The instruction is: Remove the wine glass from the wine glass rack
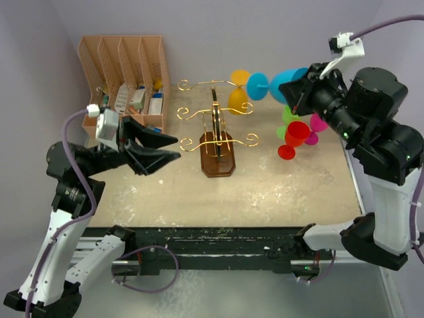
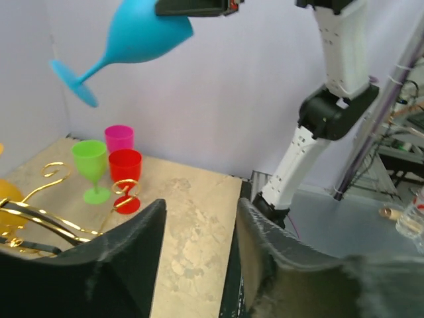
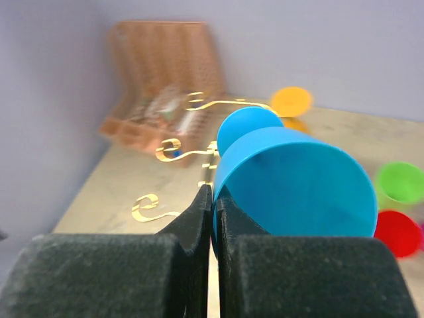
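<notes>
The right fingers [image 3: 197, 222] are pinched almost shut on the rim wall of the blue wine glass [image 1: 281, 81], one finger inside the bowl and one outside. The glass hangs on its side in the air at the upper right of the top view, foot pointing left, apparently clear of the gold arms of the wine glass rack [image 1: 218, 164] at centre. The left fingers [image 1: 156, 159] stand partly open and empty, just left of the rack. A yellow glass [image 1: 238, 99] hangs on the rack. The lift-off looks done; I judge the next move is carrying the blue glass right and lowering it upright onto the desk [image 1: 298, 192], right by the cluster of coloured glasses [image 1: 296, 134]
</notes>
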You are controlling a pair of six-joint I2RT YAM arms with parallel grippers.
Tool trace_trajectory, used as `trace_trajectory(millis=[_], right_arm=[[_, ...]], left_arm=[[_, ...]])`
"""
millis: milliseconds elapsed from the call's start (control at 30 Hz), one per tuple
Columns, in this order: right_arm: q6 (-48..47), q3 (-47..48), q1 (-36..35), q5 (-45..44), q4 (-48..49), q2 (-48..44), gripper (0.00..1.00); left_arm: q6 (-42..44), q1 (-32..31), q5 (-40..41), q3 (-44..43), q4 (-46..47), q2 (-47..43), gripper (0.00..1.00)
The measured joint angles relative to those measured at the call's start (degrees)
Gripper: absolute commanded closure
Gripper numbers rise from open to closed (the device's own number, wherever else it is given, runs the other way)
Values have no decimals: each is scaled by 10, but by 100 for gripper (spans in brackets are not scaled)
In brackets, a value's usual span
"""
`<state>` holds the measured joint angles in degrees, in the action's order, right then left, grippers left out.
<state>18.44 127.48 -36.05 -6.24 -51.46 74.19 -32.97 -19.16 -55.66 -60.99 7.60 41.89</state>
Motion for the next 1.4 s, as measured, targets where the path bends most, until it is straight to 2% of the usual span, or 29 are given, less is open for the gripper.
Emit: trace_trajectory(millis=[100,233,433,600,733,1000,1200,1400], right_arm=[[-4,40,6,-112,-40,33,100],[-10,40,65,-172,-71,64,100],[-13,-134,256,-165,-65,31,100],[-11,-255,345,-119,-58,-13,100],[-8,-313,402,-76,-46,-39,100],[-2,-377,453,-24,0,-17,100],[7,-426,482,-2,50,55,100],[11,-427,483,-1,82,93,100]], left_arm=[[12,0,44,-54,-61,41,49],[11,0,78,-72,-108,85,42],[6,0,108,-77,-147,146,34],[0,0,119,-134,-180,215,33],[-7,0,131,-188,-208,271,33],[-6,0,149,-235,-257,329,34],[-2,0,154,-235,-273,331,34],[8,0,157,-235,-286,322,34]])
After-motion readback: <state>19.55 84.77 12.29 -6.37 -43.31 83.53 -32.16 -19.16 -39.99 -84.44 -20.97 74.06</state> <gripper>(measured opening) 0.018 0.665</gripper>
